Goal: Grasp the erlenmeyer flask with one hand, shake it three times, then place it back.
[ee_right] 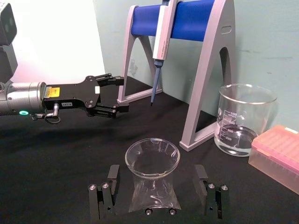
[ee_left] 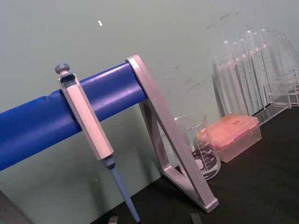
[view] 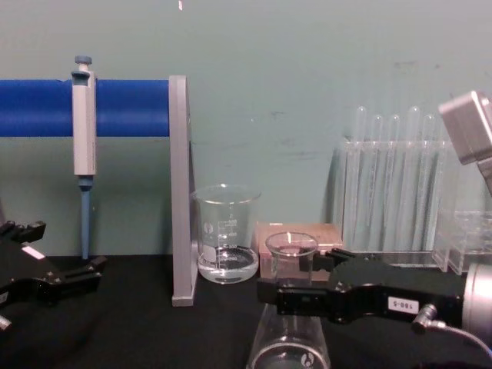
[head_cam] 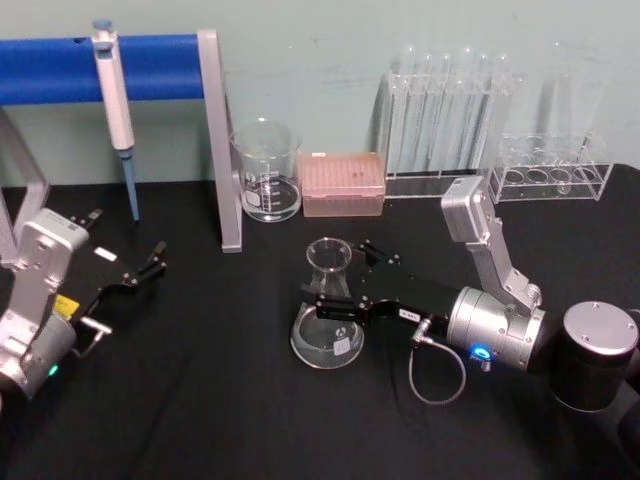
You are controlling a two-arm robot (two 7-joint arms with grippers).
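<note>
The erlenmeyer flask [head_cam: 322, 343] stands upright on the black table, centre front; it is clear glass with a flared rim [ee_right: 153, 158]. My right gripper [head_cam: 336, 278] reaches in from the right at neck height and is open. One finger sits on each side of the neck. In the right wrist view there are gaps between both fingers [ee_right: 106, 195] and the glass. In the chest view the near finger crosses in front of the flask [view: 291, 247]. My left gripper [head_cam: 154, 258] rests open at the left, apart from the flask, and also shows in the right wrist view [ee_right: 120, 94].
A blue-barred stand [head_cam: 222, 150] holding a pipette [head_cam: 115, 110] is at the back left. Behind the flask are a glass beaker [head_cam: 267, 170] and a pink tip box [head_cam: 343, 184]. Test tube racks [head_cam: 445, 125] stand at the back right.
</note>
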